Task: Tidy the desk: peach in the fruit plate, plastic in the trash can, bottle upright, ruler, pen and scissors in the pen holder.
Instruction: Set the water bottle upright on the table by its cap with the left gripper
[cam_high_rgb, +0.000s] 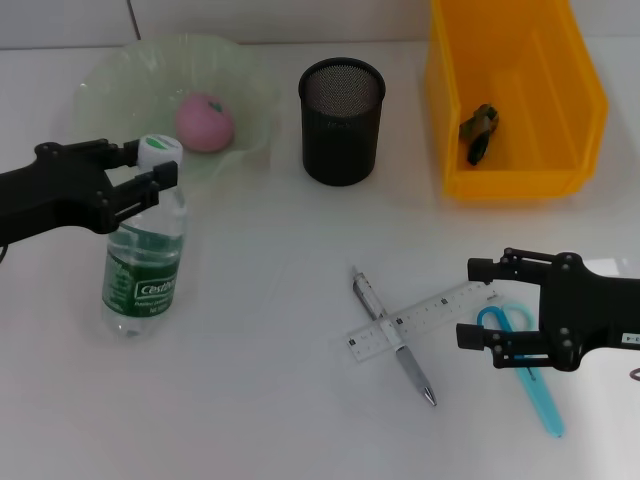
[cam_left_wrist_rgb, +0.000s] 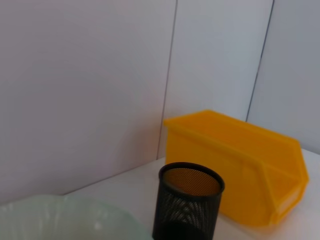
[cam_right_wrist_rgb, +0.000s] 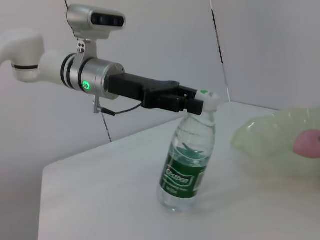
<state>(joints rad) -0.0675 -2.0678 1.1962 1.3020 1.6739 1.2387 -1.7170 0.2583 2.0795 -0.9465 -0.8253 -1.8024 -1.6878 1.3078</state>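
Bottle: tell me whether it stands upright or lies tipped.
Neither: the bottle leans at a slant, cap up, the left pincer closed at its neck.

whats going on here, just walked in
The robot is tidying a desk. Its left claw is clamped around the neck of the water bottle, which leans at a slant. The peach is already in the fruit plate and a dark scrap lies in the yellow bin. The right claw hovers open over the blue scissors; the ruler and pen lie crossed on the desk, not yet in the mesh pen holder.
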